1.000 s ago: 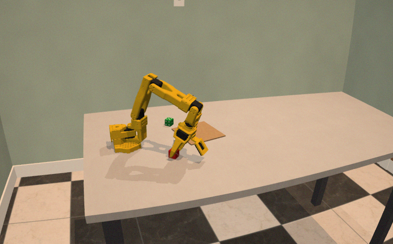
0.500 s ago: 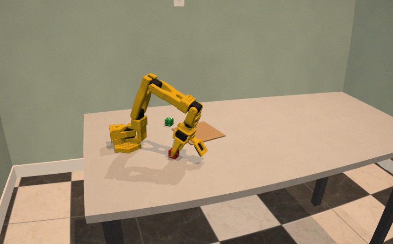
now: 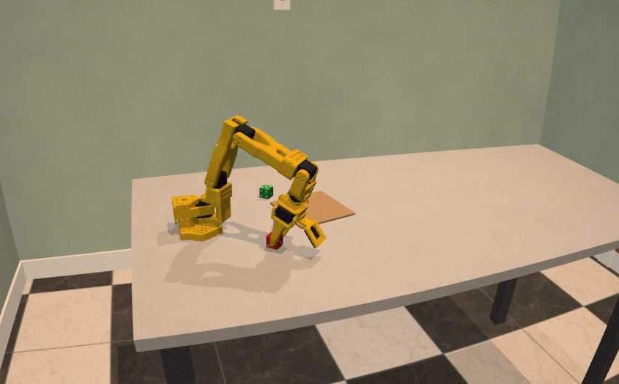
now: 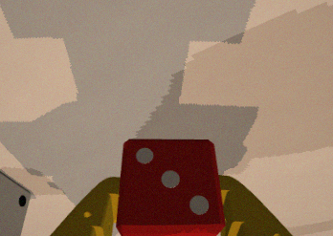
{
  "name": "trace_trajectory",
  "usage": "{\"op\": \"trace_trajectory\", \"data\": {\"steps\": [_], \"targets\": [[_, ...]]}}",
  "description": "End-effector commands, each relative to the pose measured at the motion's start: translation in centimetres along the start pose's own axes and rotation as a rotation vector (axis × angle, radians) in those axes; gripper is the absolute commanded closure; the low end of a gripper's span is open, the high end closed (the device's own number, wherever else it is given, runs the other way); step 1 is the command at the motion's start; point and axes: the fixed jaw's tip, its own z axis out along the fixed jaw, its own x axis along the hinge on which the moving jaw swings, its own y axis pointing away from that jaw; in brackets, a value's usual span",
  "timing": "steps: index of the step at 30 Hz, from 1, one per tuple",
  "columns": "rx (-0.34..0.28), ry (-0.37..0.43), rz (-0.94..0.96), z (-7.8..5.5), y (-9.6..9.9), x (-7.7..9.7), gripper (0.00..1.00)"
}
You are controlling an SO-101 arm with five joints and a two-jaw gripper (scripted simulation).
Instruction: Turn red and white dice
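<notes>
The red die lies on the bare table in front of the tan mat, off the mat. My gripper reaches down onto it. In the wrist view the red die fills the gap between my two yellow jaws, which press against its sides. The face toward the camera shows 3 pips. The white die shows only as a grey corner at the left edge of the wrist view, and I cannot see it in the exterior view. The green die sits on the table behind the mat's left corner.
The arm's base stands at the table's back left. The table's left edge is close to the base. The arm casts a wide shadow on the table toward the front edge.
</notes>
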Motion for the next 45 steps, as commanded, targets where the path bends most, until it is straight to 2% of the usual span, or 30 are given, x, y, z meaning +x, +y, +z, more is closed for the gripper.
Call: {"op": "trace_trajectory", "data": {"steps": [1, 10, 20, 29, 34, 40, 42, 45], "targets": [[-0.005, -0.016, -0.004, -0.2, -0.1, -0.1, 0.87], [-0.005, -0.016, -0.004, -0.2, -0.1, -0.1, 0.88], [-0.005, -0.016, -0.004, -0.2, -0.1, -0.1, 0.99], [-0.005, -0.024, -0.004, -0.4, -0.1, -0.1, 1.0], [-0.007, -0.079, -0.003, -1.2, -0.1, 0.1, 1.0], [-0.013, -0.208, -0.002, -3.0, -0.1, 0.7, 1.0], [-0.013, -0.208, -0.002, -3.0, -0.1, 0.7, 1.0], [-0.016, -0.278, -0.001, -3.8, -0.1, 1.1, 1.0]]}}
